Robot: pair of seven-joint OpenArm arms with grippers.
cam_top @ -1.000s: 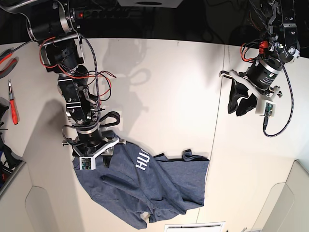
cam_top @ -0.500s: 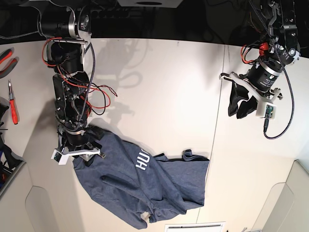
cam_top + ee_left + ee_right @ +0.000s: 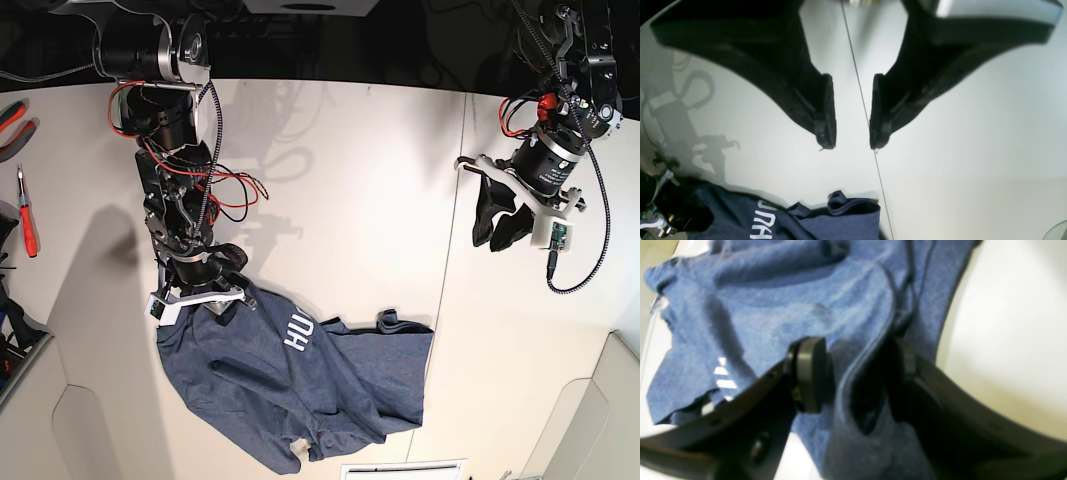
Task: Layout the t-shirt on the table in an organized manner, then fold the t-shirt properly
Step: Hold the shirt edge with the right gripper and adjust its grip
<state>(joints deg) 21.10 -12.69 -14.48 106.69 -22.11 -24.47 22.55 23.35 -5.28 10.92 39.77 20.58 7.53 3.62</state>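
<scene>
Here, my right claw (image 3: 225, 300) pinches the corner of the t-shirt (image 3: 300, 390), which trails away toward my far-off left claw (image 3: 500, 222), gaping empty.

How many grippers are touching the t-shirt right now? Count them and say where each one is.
1. The right gripper has its fingers around a fold at the t-shirt's upper left corner. The left gripper hangs open over bare table, away from the cloth.
</scene>
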